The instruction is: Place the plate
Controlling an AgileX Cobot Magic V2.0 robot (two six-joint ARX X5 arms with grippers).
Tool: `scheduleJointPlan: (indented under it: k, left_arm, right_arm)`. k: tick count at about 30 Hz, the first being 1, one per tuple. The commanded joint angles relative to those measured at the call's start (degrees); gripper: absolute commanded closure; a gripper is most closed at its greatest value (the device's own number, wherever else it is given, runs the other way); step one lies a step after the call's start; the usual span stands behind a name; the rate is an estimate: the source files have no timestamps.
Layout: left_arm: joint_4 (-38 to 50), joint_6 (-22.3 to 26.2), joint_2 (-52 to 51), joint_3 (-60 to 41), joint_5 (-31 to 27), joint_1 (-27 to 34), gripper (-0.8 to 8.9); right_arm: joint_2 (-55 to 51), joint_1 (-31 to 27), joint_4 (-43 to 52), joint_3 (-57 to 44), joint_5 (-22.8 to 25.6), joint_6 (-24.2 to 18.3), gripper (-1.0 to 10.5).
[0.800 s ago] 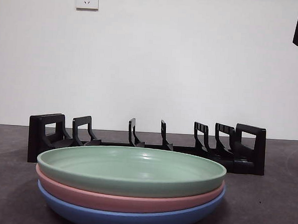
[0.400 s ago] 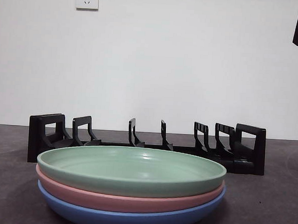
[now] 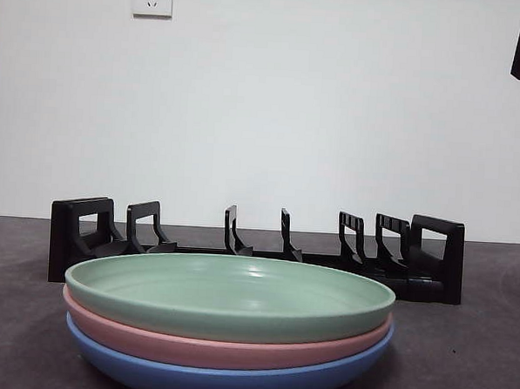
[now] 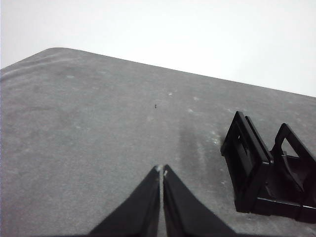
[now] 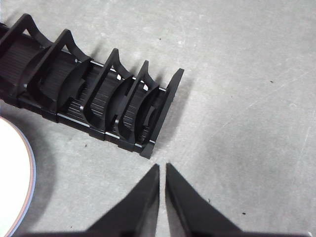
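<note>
Sitting stacked near the black rack (image 3: 257, 247), the green plate (image 3: 229, 293) lies untouched; left gripper (image 4: 161, 171) and right gripper (image 5: 162, 168) hover closed, empty.

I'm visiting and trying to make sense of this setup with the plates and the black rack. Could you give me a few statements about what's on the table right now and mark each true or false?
1. Three plates are stacked, with the green plate on top. True.
2. The blue plate sits in the middle of the stack. False: it is at the bottom, and the pink plate is in the middle.
3. The black rack stands behind the stack and holds no plate. True.
4. The right gripper is holding a plate. False: its jaws are shut on nothing, hovering near one end of the rack.
5. The left gripper is wide open. False: its jaws are shut, above bare table.
</note>
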Motion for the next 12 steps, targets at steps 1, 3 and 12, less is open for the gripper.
scheduleJointPlan:
  k: [1,3,12]
  left_arm:
    - [0.8,-0.4,0.0,-1.1,0.2,0.0,8.06]
    - [0.8,-0.4,0.0,-1.1,0.2,0.0,8.06]
    - [0.8,-0.4,0.0,-1.1,0.2,0.0,8.06]
  right_arm:
    - [0.4,0.3,0.5,0.6,0.0,-0.6,9.3]
    - [-0.5,-0.1,0.9,0.5,2.2,-3.4,9.3]
    - [-21.3,-10.5,39.5,-32.4,-1.2,-1.3,9.3]
